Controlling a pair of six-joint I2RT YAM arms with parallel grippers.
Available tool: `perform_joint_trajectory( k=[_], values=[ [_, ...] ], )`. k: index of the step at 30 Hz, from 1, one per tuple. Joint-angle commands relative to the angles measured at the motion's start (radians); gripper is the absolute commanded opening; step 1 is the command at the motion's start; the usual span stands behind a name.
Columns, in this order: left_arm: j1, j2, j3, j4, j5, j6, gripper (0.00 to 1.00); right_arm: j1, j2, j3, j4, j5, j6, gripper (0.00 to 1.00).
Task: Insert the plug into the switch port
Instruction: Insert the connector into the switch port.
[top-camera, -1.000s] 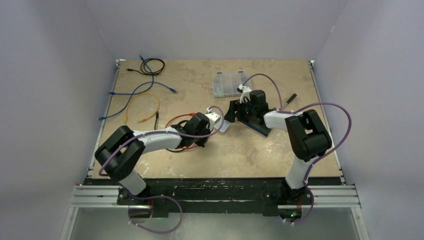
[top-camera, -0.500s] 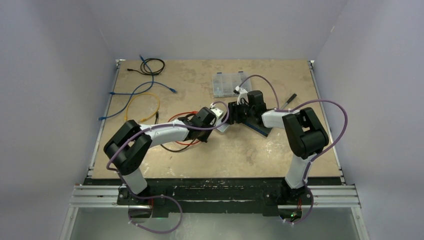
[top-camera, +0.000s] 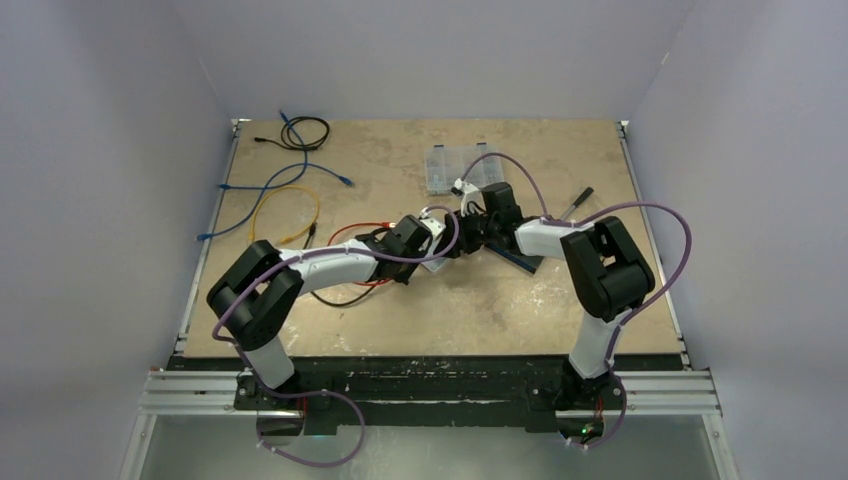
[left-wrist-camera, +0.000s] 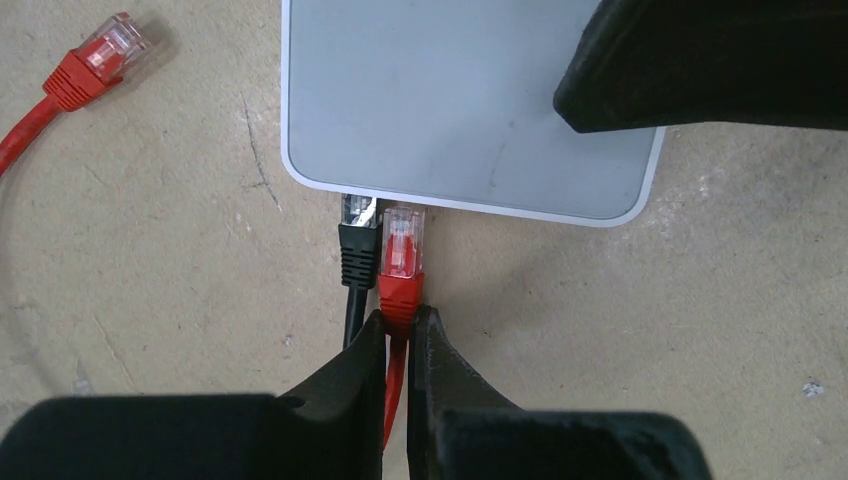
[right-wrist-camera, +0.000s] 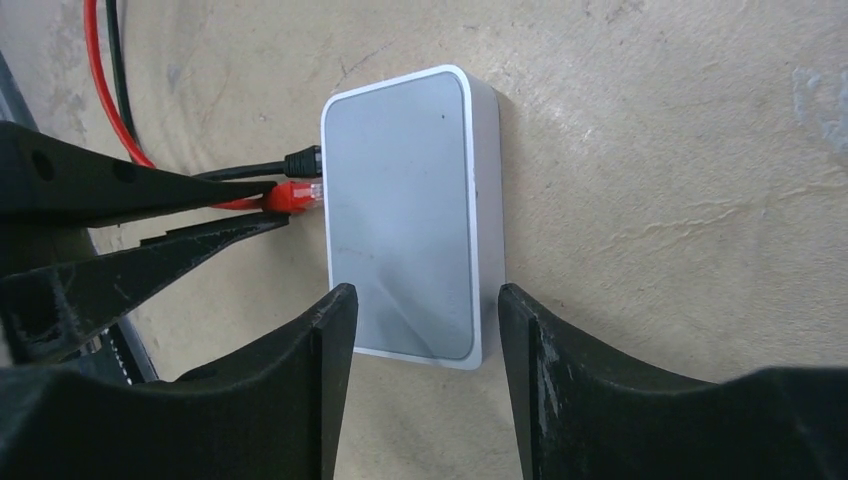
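The white switch (left-wrist-camera: 450, 100) lies flat on the table; it also shows in the right wrist view (right-wrist-camera: 410, 210). A black plug (left-wrist-camera: 357, 240) sits in a port on its side. My left gripper (left-wrist-camera: 398, 325) is shut on the red plug (left-wrist-camera: 402, 255), just behind its boot. The plug's clear tip meets the switch's port side right beside the black plug; most of the clear part still shows. My right gripper (right-wrist-camera: 425, 310) is open, with its fingers straddling one end of the switch. In the top view both grippers meet at the table's middle (top-camera: 450, 242).
A second red plug (left-wrist-camera: 100, 55) lies loose to the left of the switch. A clear parts box (top-camera: 455, 170) stands behind. Blue and yellow cables (top-camera: 285, 200) and a black coil (top-camera: 305, 130) lie at the back left. A black tool (top-camera: 580, 197) lies at the right.
My left gripper has moved slightly forward with the red plug up to the switch. My right gripper has moved left over the switch.
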Motion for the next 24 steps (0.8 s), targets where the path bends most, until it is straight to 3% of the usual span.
perform_joint_trajectory(
  k=[1, 24],
  values=[
    [-0.006, -0.045, -0.023, 0.057, -0.035, 0.064, 0.0, -0.006, -0.062, 0.005, 0.043, 0.01, 0.024, 0.58],
    [-0.057, -0.045, -0.056, 0.108, -0.059, 0.096, 0.0, -0.018, 0.114, 0.016, 0.22, -0.08, 0.117, 0.57]
  ],
)
